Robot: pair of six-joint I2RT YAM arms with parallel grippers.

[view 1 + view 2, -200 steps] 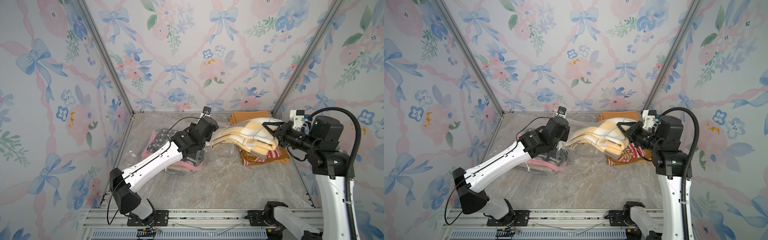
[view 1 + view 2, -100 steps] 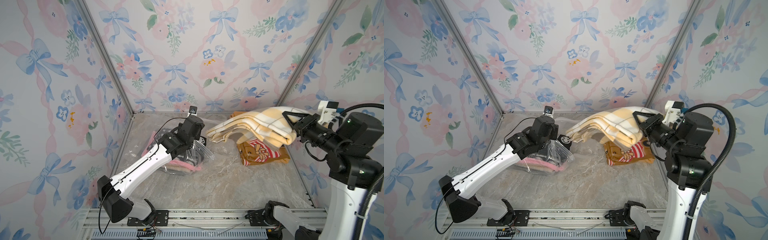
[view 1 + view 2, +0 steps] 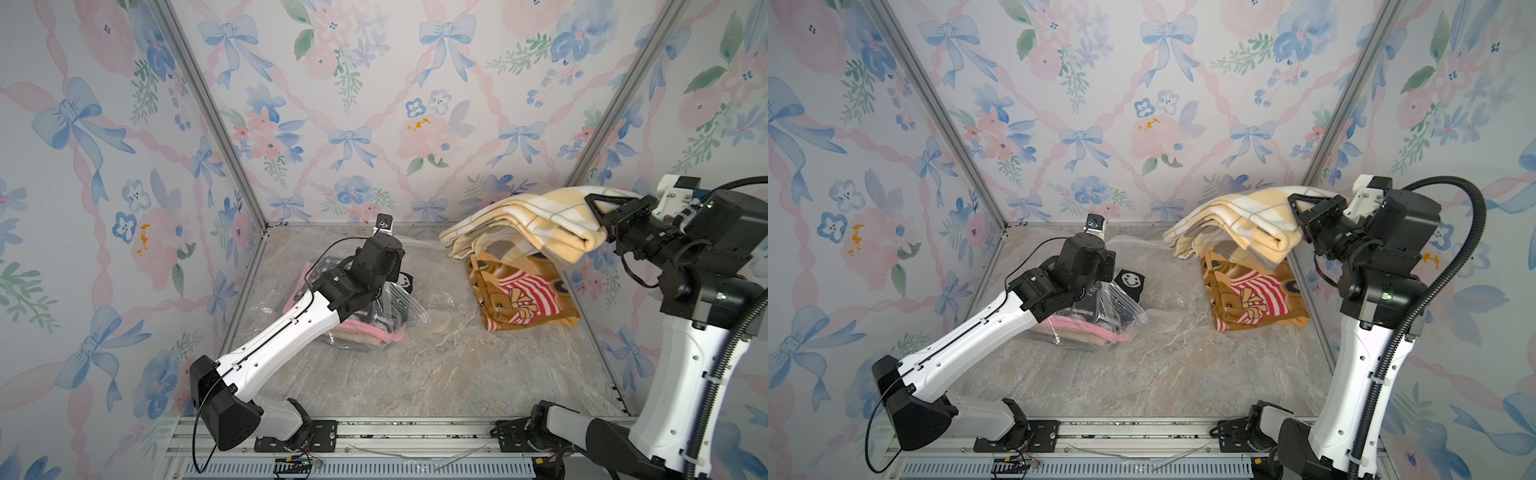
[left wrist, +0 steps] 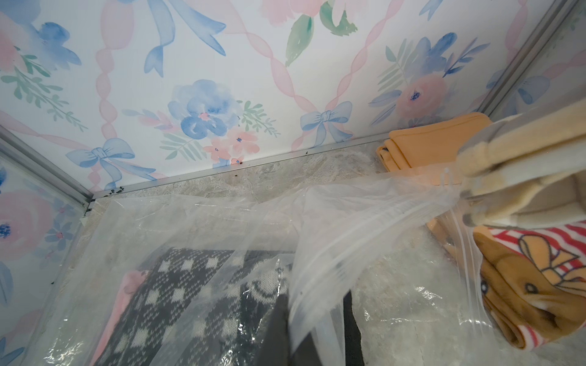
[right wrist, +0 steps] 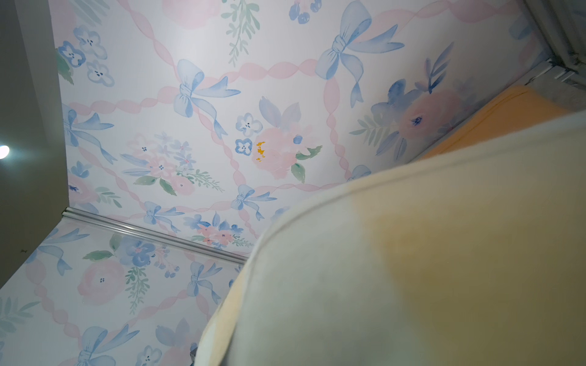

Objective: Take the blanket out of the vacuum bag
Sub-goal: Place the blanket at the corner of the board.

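My right gripper [image 3: 598, 216] [image 3: 1298, 212] is shut on the folded cream-and-yellow checked blanket [image 3: 519, 224] [image 3: 1237, 220]. It holds the blanket in the air at the back right, with the free end drooping left. The blanket [image 5: 412, 269] fills the lower right of the right wrist view and hides the jaws there. The crinkly clear vacuum bag [image 3: 403, 303] [image 3: 1125, 307] lies at mid-left. My left gripper [image 4: 317, 336] is shut on a fold of the bag [image 4: 317, 221]. The bag's zip edge stretches up toward the blanket's hanging end [image 4: 523, 164].
Dark knitted and pink folded cloths [image 3: 365, 328] [image 4: 177, 285] lie inside the bag under my left wrist. A bear-print blanket [image 3: 519, 295] [image 3: 1250, 295] lies on the table below the lifted blanket, with a folded orange cloth [image 4: 434, 139] behind it. Walls close in on three sides.
My right gripper has carried the blanket up and to the right, away from the bag's mouth. My left arm has drawn back to the left with the plastic.
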